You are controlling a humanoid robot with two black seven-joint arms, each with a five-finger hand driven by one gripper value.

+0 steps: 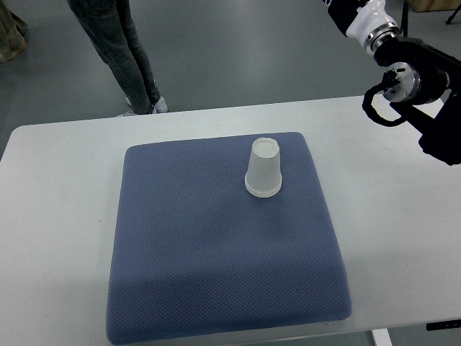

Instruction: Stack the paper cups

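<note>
Hovering at far right above the white bench [57, 187], the right robot hand [403, 90], fingers curled on nothing, should approach the inverted white paper cup [263, 169] squarely.

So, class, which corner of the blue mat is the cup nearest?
The mat's far right corner, the one closest to the right hand; the paper cup stands just inside it.

The right arm [371, 25] has a white shell, a silver wrist ring and black joints with black cabling
</note>
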